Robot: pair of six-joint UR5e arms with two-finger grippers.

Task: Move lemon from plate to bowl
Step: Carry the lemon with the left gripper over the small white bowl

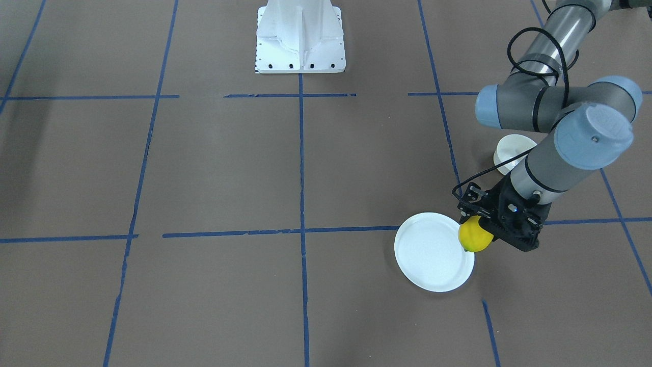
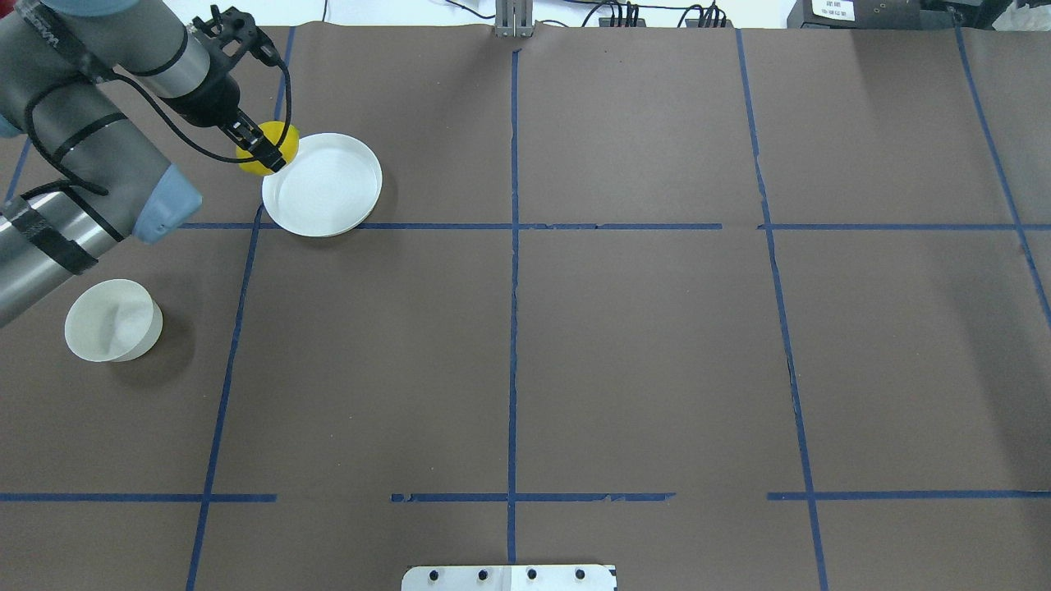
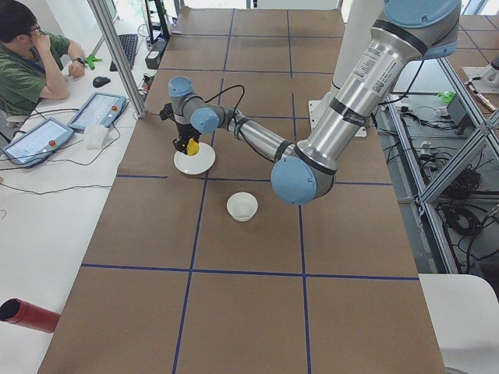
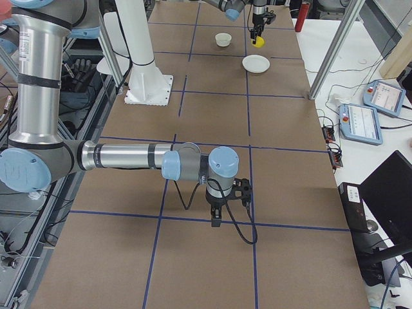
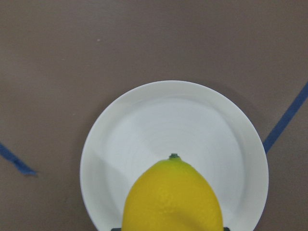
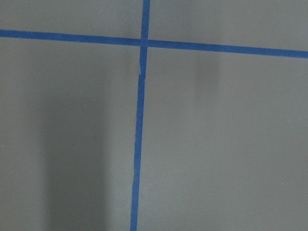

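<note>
Lemon (image 1: 474, 241) is clamped between the fingers of the left gripper (image 2: 264, 154), lifted clear of the plate (image 1: 430, 255). Greenish tip points away from the wrist camera. Plate is below the gripper. In the wrist view the lemon hangs over the plate's near part; in the overhead and front views it sits at the plate's rim, on the arm's side. Plate holds nothing. Bowl (image 2: 111, 322) stands well apart from the gripper, back toward the robot beside the left arm's forearm, nothing in it. Right gripper (image 4: 217, 222) points down well above the table (image 2: 640, 345) near a blue tape crossing (image 6: 143, 42), far from plate and bowl. Its fingers are wide apart.
</note>
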